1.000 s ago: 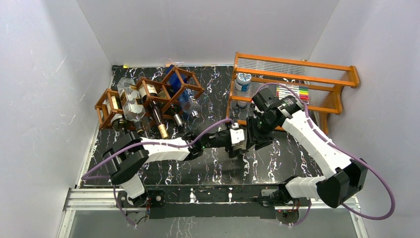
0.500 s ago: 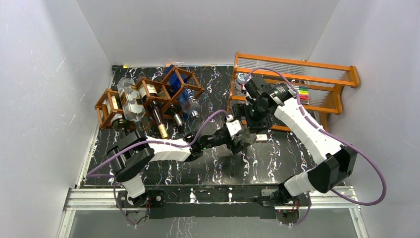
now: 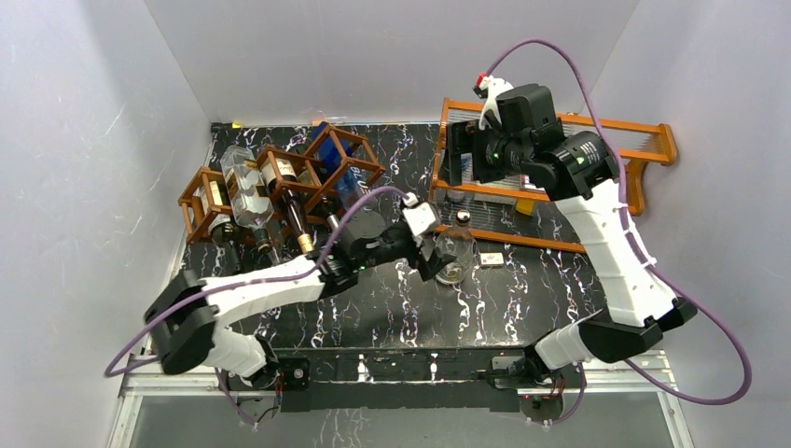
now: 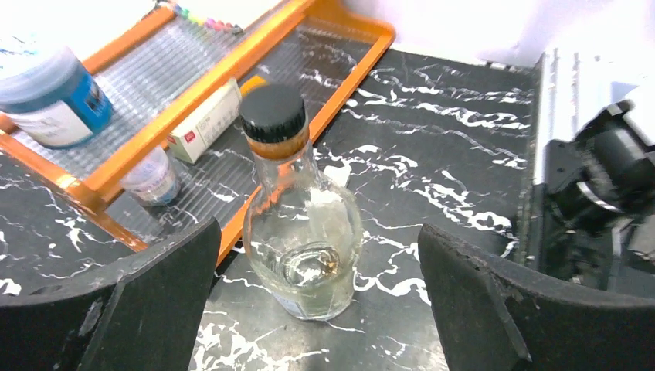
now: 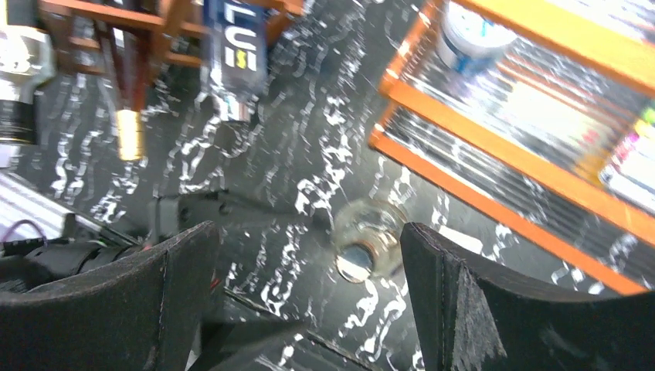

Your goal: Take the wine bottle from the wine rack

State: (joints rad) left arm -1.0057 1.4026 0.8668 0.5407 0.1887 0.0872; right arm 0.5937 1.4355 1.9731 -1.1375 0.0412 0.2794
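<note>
Black marbled tabletop (image 3: pixel 392 313), white walls around. At far left corner: wine rack (image 3: pixel 280 152), several bottles lying in its cells. Clear of the rack, near tabletop middle: clear wine bottle (image 4: pixel 303 232), black cap, upright, just beside front rail of orange shelf unit (image 3: pixel 560 121). Back to the left of the bottle, not touching: left tool (image 4: pixel 317 255), spread wide open. Raised over the shelf unit's left end: right tool (image 5: pixel 307 255), also wide open, holding nothing. On the shelf: blue jar (image 4: pixel 46 93).
</note>
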